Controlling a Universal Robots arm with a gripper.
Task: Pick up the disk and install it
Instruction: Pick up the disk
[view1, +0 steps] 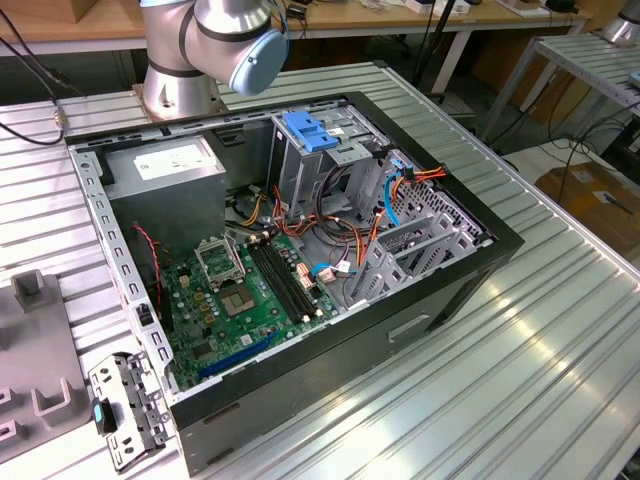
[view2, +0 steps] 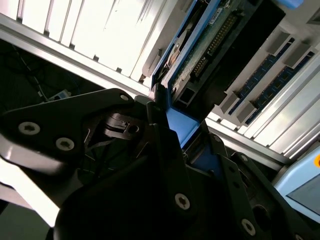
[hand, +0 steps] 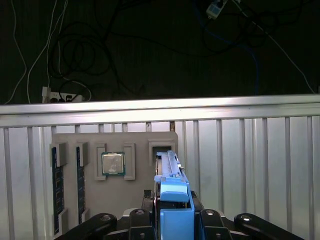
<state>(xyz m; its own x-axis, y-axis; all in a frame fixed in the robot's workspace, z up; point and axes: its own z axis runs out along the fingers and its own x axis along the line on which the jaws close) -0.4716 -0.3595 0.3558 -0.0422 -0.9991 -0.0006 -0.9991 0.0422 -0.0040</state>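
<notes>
case (view1: 330, 372) on table (view1: 500, 400); arm base (view1: 180, 90) behind it; tray (view1: 30, 370) at exterior view's left; disk (hand: 171, 172) in end effector (hand: 173, 212)

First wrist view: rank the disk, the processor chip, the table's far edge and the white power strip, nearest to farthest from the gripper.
1. The disk, between the jaws of the gripper.
2. The processor chip, in the grey tray, to one side of the disk.
3. The table's far edge, the bright rail beyond the tray.
4. The white power strip, on the dark floor past that edge.

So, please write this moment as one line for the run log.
step: pick up | pincer: shut on disk | disk: on edge, at grey tray | computer case: open
</notes>
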